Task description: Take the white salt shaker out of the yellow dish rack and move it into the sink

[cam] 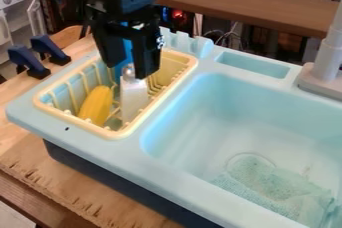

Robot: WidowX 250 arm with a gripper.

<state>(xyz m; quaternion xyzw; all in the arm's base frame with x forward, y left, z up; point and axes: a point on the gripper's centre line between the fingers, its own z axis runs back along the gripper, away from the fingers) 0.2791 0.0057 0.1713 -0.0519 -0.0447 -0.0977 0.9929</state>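
Note:
The black gripper (127, 71) hangs over the pale yellow dish rack (115, 134), its two fingers apart. Just below and between the fingertips is the grey top of a white bottle (133, 98), which stands upright in the rack. Whether the fingers touch the bottle I cannot tell. To the bottle's left, a yellow oblong item (97, 105) leans in the rack. Something blue (126, 52) shows through the gap between the fingers.
The rack is set into the left side of a light blue toy sink (194, 122). A greenish mesh cloth (270, 184) lies in the basin. A grey faucet (327, 59) stands at right. Dark blue clamps (25, 62) sit on the wooden table (17, 92) at left.

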